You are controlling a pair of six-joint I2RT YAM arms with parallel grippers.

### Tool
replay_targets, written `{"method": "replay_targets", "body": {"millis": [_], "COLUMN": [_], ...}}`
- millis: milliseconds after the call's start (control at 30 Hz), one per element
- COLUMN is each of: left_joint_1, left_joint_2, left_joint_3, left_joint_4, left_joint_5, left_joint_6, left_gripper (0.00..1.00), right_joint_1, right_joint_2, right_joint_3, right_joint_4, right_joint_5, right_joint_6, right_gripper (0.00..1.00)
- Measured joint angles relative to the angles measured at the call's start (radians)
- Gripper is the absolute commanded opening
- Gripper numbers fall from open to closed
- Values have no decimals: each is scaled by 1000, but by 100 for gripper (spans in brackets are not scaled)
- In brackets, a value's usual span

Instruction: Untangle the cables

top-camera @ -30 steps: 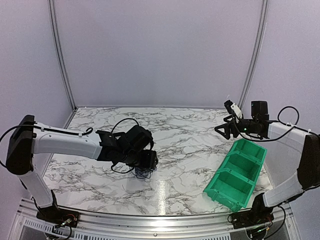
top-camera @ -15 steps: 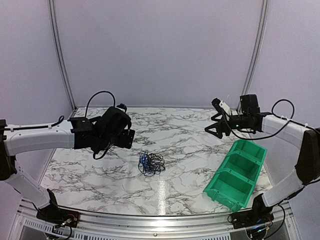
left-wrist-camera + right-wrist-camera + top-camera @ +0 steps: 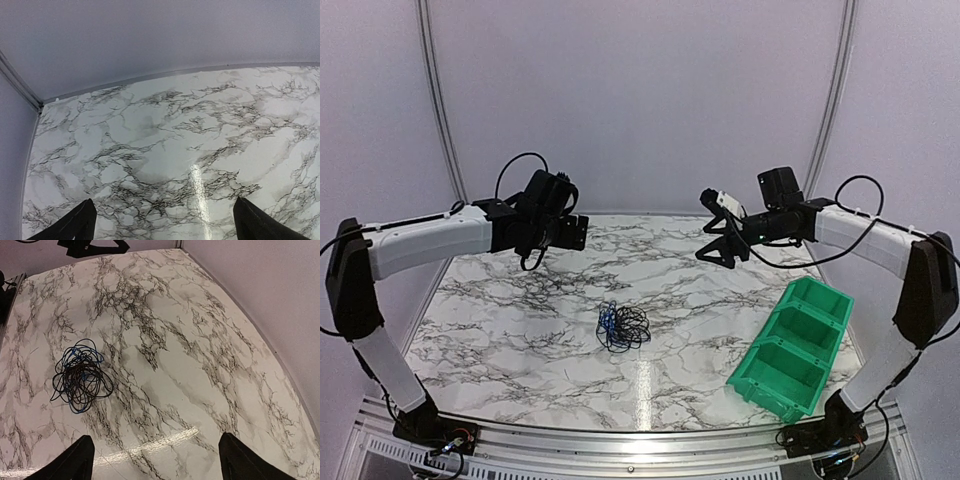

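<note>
Cables (image 3: 623,328) are lying released, still tangled, as the left gripper (image 3: 565,232) is lifting away behind them, jaws wide and empty. Right gripper (image 3: 712,232), jaws also wide and empty, is swinging nearer the cables.

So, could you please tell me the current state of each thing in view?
cables: tangled in one clump, lying on the table, untouched.
left gripper: open, empty, raised.
right gripper: open, empty, raised.
green bin: on the table, nothing visible inside.
</note>
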Motion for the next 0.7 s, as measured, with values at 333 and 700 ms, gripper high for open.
{"method": "replay_targets", "body": {"millis": [333,700], "left_joint_1": [-9,-9], "left_joint_2": [108,117], "left_joint_3": [38,60], "left_joint_4": [-37,-29], "left_joint_5": [107,196], "left_joint_6": [-89,-67], "left_gripper": [97,94], "right_joint_1": [15,68], "right_joint_2": [-5,-17], "right_joint_3": [223,172], "right_joint_4": [-204,-286], "right_joint_5": [158,424], "right_joint_6": [-163,-273], "right_gripper": [85,87]}}
